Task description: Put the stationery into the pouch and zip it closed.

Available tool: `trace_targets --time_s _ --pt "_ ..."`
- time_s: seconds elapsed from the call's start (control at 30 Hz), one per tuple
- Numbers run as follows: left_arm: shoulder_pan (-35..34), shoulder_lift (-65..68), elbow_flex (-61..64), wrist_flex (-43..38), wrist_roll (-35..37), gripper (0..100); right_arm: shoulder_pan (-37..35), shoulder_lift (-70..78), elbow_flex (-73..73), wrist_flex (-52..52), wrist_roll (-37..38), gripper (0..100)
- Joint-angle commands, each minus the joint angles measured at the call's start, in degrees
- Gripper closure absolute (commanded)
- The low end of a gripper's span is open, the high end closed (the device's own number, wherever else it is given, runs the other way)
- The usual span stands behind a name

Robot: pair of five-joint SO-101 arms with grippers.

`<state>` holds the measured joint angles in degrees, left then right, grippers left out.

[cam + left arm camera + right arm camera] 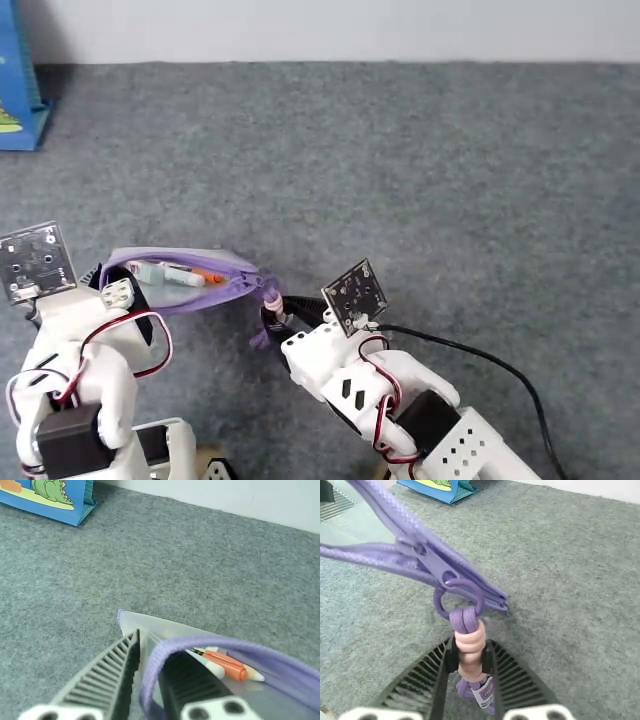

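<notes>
Gaping purple pouch (215,293), pens (180,275) inside, cord pull (468,645) in right end effector (469,657)

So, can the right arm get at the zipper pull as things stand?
Likely yes: the right jaws are shut on the zipper pull cord, while the left jaws clamp the pouch rim.

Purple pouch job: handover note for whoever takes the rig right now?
Left gripper: jaws shut on the purple fabric pouch's open rim.
Right gripper: jaws shut on the pink-and-purple cord zipper pull.
Done: orange and white pens are inside the pouch.
Left: zip gapes open; slider sits at the right gripper's end and must run across to close.
</notes>
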<state>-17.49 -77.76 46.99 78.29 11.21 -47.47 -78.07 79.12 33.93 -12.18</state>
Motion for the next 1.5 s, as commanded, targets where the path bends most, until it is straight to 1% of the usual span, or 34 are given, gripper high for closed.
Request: trace_targets --time_s 0.0,0.07,0.17,0.4,0.57,0.63,0.73,0.97,1.03,1.17,1.3,1.37,1.47 --pt "-0.35 -0.18 -0.57 0.09 -0.35 99 0.66 -0.57 -0.35 -1.01 0.70 99.1" --pt "-0.35 -0.18 -0.22 0.09 -0.53 99 0.75 -1.10 -0.35 -0.92 0.88 99.1" --pt "-0.35 -0.18 -0.13 0.18 -2.11 99 0.92 -1.27 -1.67 2.15 3.87 99.1" --pt "0.00 -0.18 0.75 0.09 -3.52 99 1.01 -1.27 -14.07 18.77 4.31 99.1" --pt "0.18 -0.18 0.57 0.00 -4.13 99 1.01 -1.27 -22.42 27.47 4.31 99.1" --pt "2.55 -0.09 0.31 -0.26 -6.59 99 1.01 -1.27 -24.26 29.32 4.22 99.1" --pt "9.32 0.18 0.57 -1.67 -8.70 98 0.84 -1.27 -26.20 31.43 2.99 99.1" --pt "19.60 0.35 0.75 -12.13 -8.88 97 0.66 -1.27 -27.78 38.46 3.08 99.1" --pt "23.30 0.35 0.75 -15.03 -8.88 92 0.66 -1.36 -27.78 39.96 3.08 99.1" --pt "30.51 0.44 1.80 -18.73 -8.44 77 0.75 -1.36 -27.78 42.07 3.08 99.1" --pt "32.88 0.44 4.62 -22.15 -8.44 76 0.84 -2.51 -27.69 42.86 3.08 99.1" --pt "33.14 0.44 6.02 -24.44 -8.44 76 0.84 -4.70 -27.43 42.86 3.08 99.1" --pt "35.60 0.44 8.57 -28.75 -8.44 76 0.92 -8.84 -27.25 42.86 2.81 99.1"
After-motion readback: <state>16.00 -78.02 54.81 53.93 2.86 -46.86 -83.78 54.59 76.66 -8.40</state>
